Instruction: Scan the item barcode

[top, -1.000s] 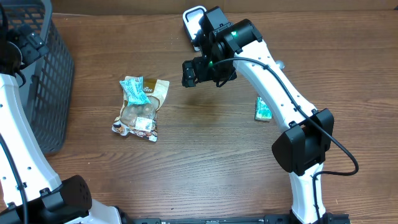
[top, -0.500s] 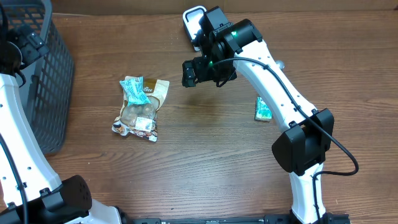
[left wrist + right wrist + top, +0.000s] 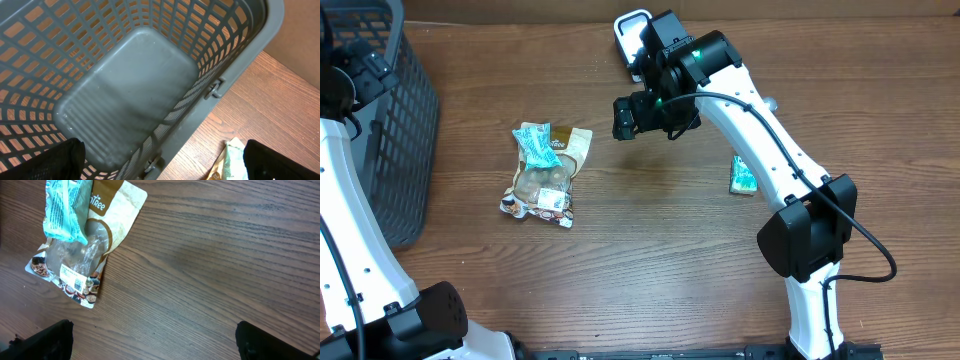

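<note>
A tan snack bag (image 3: pixel 552 178) lies flat on the wooden table left of centre, with a teal packet (image 3: pixel 537 143) resting on its top end. In the right wrist view the same snack bag (image 3: pixel 95 250) and teal packet (image 3: pixel 62 211) sit at the upper left. My right gripper (image 3: pixel 645 117) hovers over bare wood to the right of the bag, open and holding nothing; its fingertips (image 3: pixel 47 341) show at the bottom corners. My left gripper (image 3: pixel 160 170) hangs open and unloaded over the rim of the grey basket (image 3: pixel 220 75).
The grey mesh basket (image 3: pixel 390 120) fills the far left of the table. A small green packet (image 3: pixel 743 175) lies just left of the right arm. A white device (image 3: pixel 632 30) sits at the back edge behind the right gripper.
</note>
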`<act>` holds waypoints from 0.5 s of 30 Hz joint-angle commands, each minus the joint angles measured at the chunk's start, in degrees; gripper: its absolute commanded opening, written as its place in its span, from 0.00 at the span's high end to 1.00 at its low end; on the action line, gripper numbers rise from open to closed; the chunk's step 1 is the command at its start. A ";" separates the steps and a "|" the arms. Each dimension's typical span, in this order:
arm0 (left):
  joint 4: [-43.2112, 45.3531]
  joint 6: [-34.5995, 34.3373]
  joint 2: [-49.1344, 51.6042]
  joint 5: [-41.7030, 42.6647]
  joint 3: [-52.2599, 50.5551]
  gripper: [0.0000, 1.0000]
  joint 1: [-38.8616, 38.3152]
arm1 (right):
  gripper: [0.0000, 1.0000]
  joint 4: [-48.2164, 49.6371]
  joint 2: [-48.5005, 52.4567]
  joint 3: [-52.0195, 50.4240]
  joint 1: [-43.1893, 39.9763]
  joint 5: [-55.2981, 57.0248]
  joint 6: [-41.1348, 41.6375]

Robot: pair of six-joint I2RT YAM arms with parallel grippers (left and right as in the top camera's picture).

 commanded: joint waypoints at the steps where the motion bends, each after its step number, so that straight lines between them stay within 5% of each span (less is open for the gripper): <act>1: 0.22 1.03 0.20 -0.15 0.52 0.01 -0.13 | 0.00 0.13 -2.32 1.40 -0.22 -0.48 -0.17; 15: 0.24 1.03 0.20 -0.13 0.52 0.00 -0.13 | 0.00 1.01 -2.32 1.40 -0.22 -0.55 -0.15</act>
